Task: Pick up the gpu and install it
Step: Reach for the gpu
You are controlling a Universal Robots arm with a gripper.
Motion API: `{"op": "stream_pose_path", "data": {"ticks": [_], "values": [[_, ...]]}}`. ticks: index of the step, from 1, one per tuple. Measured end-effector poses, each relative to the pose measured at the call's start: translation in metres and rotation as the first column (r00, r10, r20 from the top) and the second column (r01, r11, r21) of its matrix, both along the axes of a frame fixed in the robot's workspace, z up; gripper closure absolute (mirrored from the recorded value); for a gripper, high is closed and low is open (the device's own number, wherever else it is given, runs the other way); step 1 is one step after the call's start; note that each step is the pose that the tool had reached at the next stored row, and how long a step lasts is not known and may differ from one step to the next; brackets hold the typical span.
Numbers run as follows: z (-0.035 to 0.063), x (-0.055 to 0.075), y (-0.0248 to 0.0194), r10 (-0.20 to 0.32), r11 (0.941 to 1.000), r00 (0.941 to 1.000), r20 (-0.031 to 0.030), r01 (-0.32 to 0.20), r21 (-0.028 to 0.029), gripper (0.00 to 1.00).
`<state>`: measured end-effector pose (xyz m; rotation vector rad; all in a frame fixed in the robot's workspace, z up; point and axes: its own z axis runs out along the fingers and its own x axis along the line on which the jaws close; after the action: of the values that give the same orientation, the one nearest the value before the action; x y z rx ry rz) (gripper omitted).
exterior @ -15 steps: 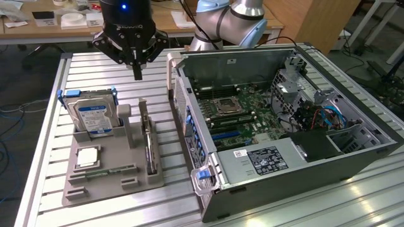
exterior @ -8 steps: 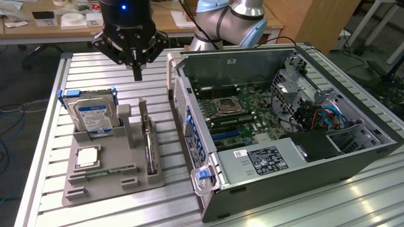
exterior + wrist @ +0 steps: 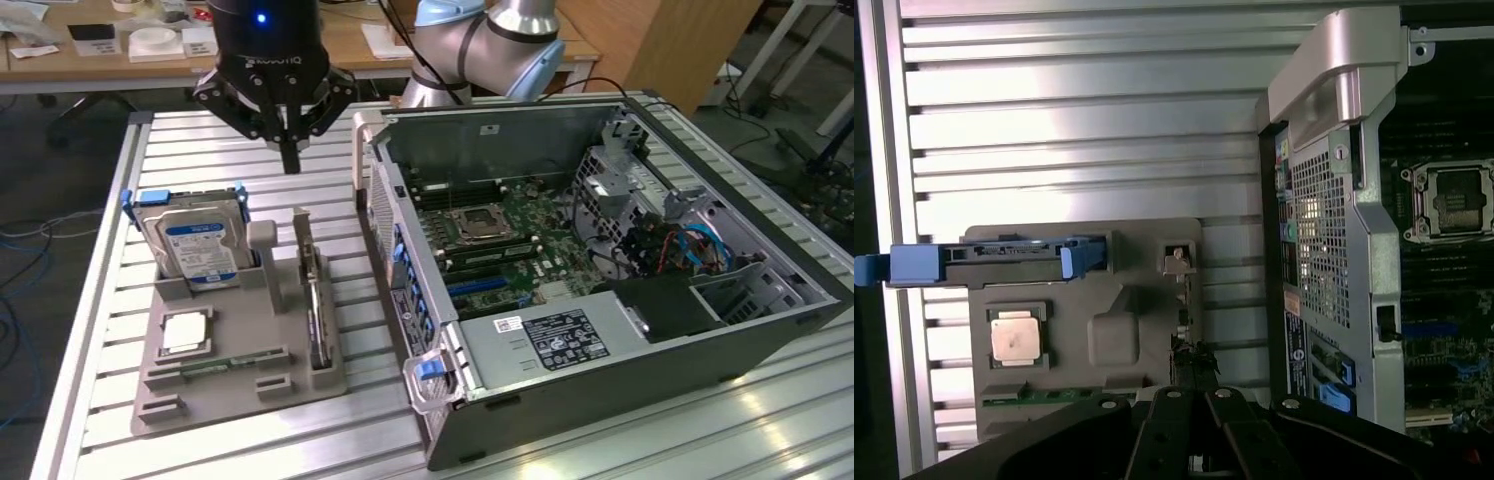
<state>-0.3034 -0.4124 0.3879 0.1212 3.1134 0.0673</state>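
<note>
Lit brightly and evenly from above. Glares white off the slatted table [image 3: 1054, 130] in the wrist view. Falls dim and shadowed inside the computer case [image 3: 507, 135].

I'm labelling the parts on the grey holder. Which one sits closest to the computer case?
The gpu, the thin card standing on edge beside the case; the blue-framed hard drive and flat processor sit farther off.
</note>
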Motion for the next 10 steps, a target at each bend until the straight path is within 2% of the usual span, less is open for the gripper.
{"op": "stream_pose_path", "data": {"ticks": [5,10], "values": [[0.0000,-0.0003,-0.0034,0.000,1.0000,1.0000,-0.0001,0.000,0.0000,0.89],[0.0000,-0.0002,-0.0036,0.000,1.0000,1.0000,0.0000,0.000,0.0000,0.89]]}}
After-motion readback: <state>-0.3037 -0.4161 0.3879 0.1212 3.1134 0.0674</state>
